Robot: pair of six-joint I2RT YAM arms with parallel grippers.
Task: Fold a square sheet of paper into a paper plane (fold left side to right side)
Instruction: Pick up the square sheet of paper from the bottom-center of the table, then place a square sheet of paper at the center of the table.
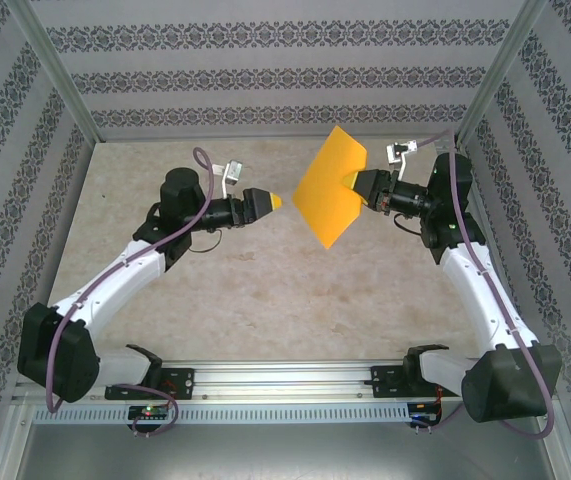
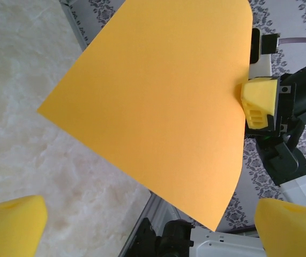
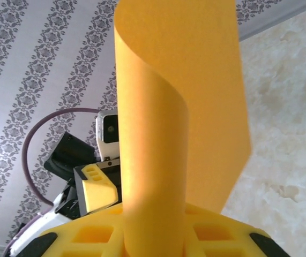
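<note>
1. Top external view: the right gripper is clamped on one edge of the square sheet of paper and holds it upright in the air above the table. The left gripper points at the sheet from nearby.
2. Left wrist view: the left fingers stand wide apart with nothing between them. The sheet is pinched at its right edge.
3. Right wrist view: the sheet rises from between the right jaws and curls sideways.
</note>
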